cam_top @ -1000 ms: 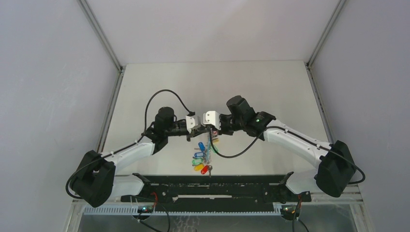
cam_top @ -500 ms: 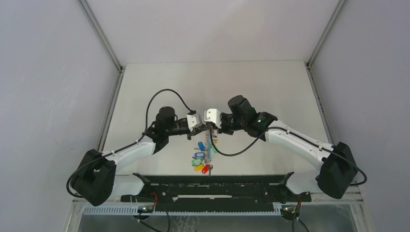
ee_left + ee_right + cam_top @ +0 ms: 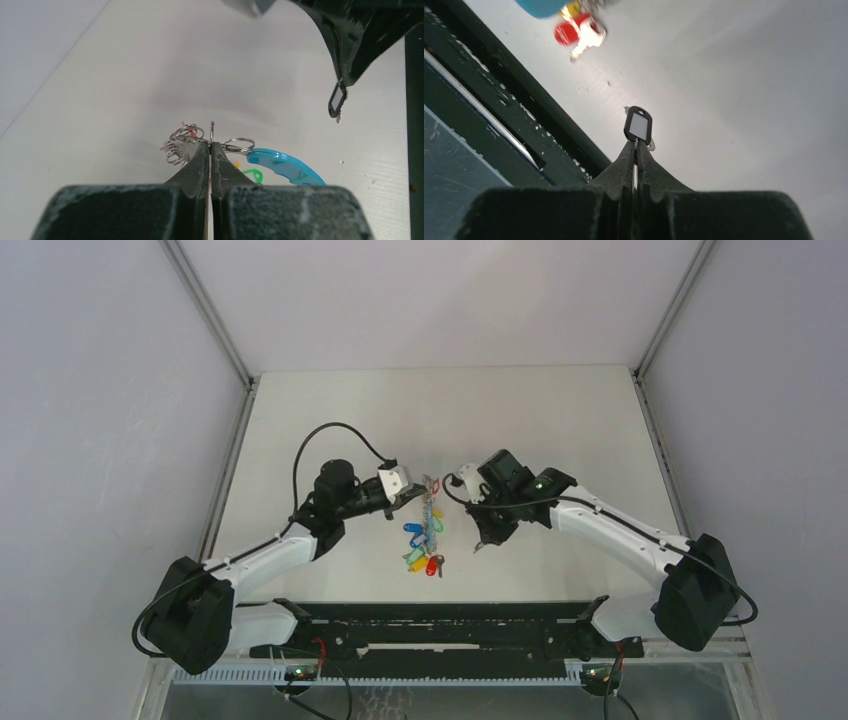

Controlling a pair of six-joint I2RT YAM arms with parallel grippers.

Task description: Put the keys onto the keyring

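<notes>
My left gripper (image 3: 417,491) is shut on a thin silvery keyring (image 3: 212,131), seen edge-on between its fingertips (image 3: 210,146). A bunch of keys (image 3: 424,535) with blue, green, yellow and red tags hangs from it down to the table. In the left wrist view small split rings (image 3: 182,139) sit left of the jaws and a blue tag (image 3: 283,165) right. My right gripper (image 3: 479,542) is to the right of the bunch, apart from it. It is shut (image 3: 636,145) on a key with a black tag (image 3: 638,125), which also shows in the left wrist view (image 3: 337,99).
A black rail (image 3: 430,615) runs along the table's near edge, just below the bunch and close to my right gripper. It also shows in the right wrist view (image 3: 514,95). The red key (image 3: 575,33) lies near it. Grey walls enclose the white table (image 3: 540,420).
My right gripper has left the left gripper and swung down and right, holding the black-tagged key. My left gripper has drawn slightly away from the table's near edge with the ring and bunch.
</notes>
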